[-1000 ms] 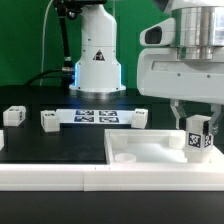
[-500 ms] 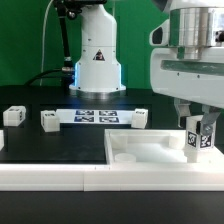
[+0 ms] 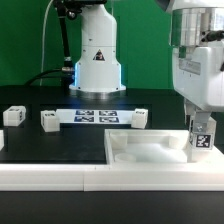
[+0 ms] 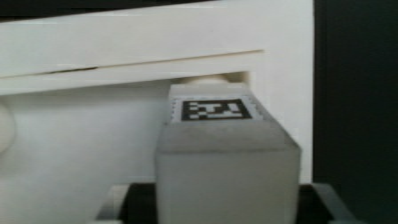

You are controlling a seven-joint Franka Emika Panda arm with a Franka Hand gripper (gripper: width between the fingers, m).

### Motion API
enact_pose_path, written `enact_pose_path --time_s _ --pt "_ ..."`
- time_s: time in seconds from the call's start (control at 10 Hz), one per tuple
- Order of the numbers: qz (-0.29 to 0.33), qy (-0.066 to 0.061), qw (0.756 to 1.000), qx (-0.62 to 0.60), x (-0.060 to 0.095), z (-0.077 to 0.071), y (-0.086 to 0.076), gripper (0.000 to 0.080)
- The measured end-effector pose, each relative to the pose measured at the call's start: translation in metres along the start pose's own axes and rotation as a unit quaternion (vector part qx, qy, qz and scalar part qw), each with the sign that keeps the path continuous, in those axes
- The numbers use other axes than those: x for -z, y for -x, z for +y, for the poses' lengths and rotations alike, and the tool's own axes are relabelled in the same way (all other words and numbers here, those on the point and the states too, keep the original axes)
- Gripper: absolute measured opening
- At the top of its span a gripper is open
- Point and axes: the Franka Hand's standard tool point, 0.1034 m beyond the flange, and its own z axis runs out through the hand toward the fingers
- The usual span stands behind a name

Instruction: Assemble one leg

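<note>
My gripper (image 3: 201, 135) is shut on a leg (image 3: 201, 139), a short white square post with a black-and-white tag on its side. I hold it upright at the right end of the large white panel (image 3: 150, 152), standing on its surface. In the wrist view the leg (image 4: 224, 145) fills the middle between my fingers (image 4: 127, 202), tag end towards the panel (image 4: 107, 110). Three more legs lie on the black table: one at the exterior view's left (image 3: 13, 115), one beside it (image 3: 48, 119), one further right (image 3: 140, 118).
The marker board (image 3: 97, 116) lies flat at the table's middle, in front of the robot base (image 3: 97, 60). A white ledge (image 3: 50, 177) runs along the front edge, joining the panel's front.
My gripper has stayed almost in place with the leg, at the panel's right end.
</note>
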Motion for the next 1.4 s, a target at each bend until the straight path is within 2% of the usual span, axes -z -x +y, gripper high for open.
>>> enact_pose_path --time_s 0.1,0.3,0.4,0.7,0.9,1.1,1.2,1.4 --pt "-0.003 0.0 1.0 -0.028 -0.0003 0.0005 0.0017 0.0293" --pt "-0.003 0.001 1.0 -0.024 -0.0014 0.0009 0.0017 0.054" --pt "-0.002 0.001 1.0 -0.024 -0.0016 0.0011 0.0017 0.0618" --pt "-0.003 0.001 1.0 0.023 -0.0017 0.0009 0.002 0.0644" --pt "-0.003 0.0 0.994 0.106 -0.0013 0.0006 0.0028 0.0648" --pt "-0.003 0.0 0.981 0.195 -0.0002 -0.0005 0.0043 0.0648" --pt "0.001 0.004 0.965 0.263 0.0002 -0.0001 0.006 0.0648" --pt "0.0 0.004 0.95 0.311 0.0006 -0.0006 0.0068 0.0648"
